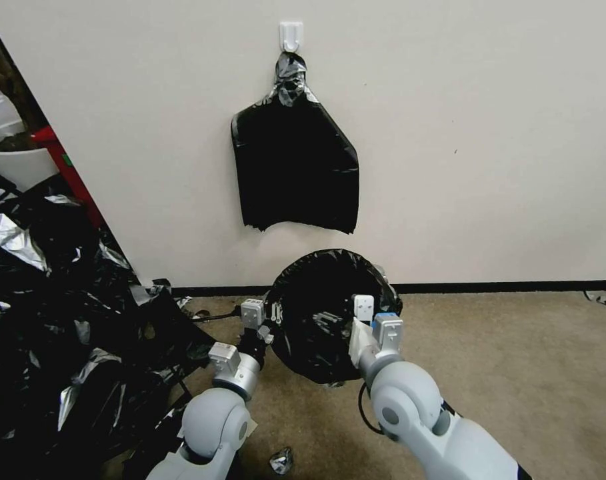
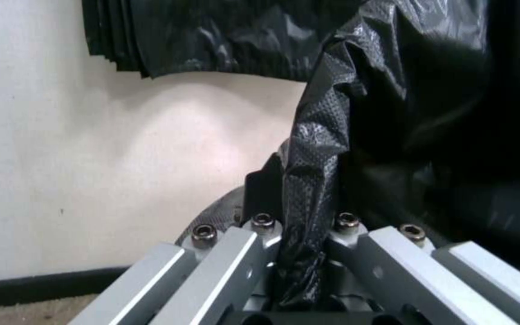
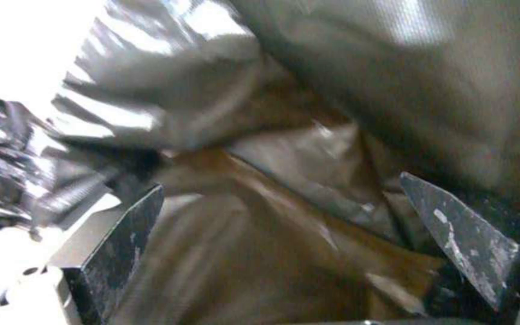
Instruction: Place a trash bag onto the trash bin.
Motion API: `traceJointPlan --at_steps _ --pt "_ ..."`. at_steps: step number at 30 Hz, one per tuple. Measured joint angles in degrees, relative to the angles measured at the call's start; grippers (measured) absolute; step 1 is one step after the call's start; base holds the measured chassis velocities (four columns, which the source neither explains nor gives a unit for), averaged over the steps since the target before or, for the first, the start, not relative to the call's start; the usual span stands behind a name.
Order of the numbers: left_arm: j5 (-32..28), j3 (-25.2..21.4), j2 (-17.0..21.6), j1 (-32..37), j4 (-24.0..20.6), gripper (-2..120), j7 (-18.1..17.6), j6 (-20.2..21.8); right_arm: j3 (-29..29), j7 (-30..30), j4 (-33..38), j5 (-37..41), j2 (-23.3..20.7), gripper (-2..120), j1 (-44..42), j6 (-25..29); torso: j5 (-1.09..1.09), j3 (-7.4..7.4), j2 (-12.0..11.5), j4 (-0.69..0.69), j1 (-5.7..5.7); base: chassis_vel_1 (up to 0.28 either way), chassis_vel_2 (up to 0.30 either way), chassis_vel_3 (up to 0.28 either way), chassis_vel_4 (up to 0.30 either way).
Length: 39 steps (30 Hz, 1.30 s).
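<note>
Head view: trash bag (image 1: 323, 313) is held up as a round black hollow just before the wall, mouth facing the robot; trash bin presumably under it, not visible. Left gripper (image 1: 257, 319) sits at the bag's left edge, right gripper (image 1: 369, 320) over the middle of its open mouth. Both arms reach fwd and low, elbows bent, wrists about level. Stack of black bags (image 1: 295, 167) hangs from a hook above; scrap pile (image 1: 56, 313) to the left.

Left wrist view: left gripper (image 2: 302, 271) is closed on a bunched vertical fold of the bag (image 2: 326, 149), film running up from between the fingers.

Right wrist view: right gripper (image 3: 284, 253) has its jaws spread wide, bag film (image 3: 260, 234) lying across the gap, not pinched.

Judgement: left arm anchors the rim; right side is loose, so the next pull depends on the right gripper regrasping the edge directly ahead of it.
</note>
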Motion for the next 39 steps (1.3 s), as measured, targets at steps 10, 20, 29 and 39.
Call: traceJointPlan --at_steps 10,20,29,39 --pt "0.1 0.1 0.0 0.4 0.0 3 0.0 0.0 -0.6 0.4 -3.0 7.0 0.6 84 1.9 1.1 0.0 0.0 0.0 0.0 0.0 0.0 0.0 0.0 0.0" --pt "0.1 -0.1 0.2 0.2 0.1 3 -0.1 0.0 -1.9 -0.7 -3.4 11.8 0.3 49 2.2 -2.0 0.0 0.0 0.0 0.0 0.0 0.0 0.0 0.0 0.0" --pt "0.1 0.4 0.0 0.7 -0.5 3 -0.1 0.1 -3.1 3.7 -8.3 7.3 0.3 14 4.8 -8.9 0.0 0.0 0.0 0.0 0.0 0.0 0.0 0.0 0.0" --pt "0.2 0.8 -0.1 1.6 -1.9 3 0.0 0.2 -4.4 4.0 -13.3 0.1 0.9 0 7.9 -10.3 0.0 0.0 0.0 0.0 0.01 0.0 0.0 0.0 0.0"
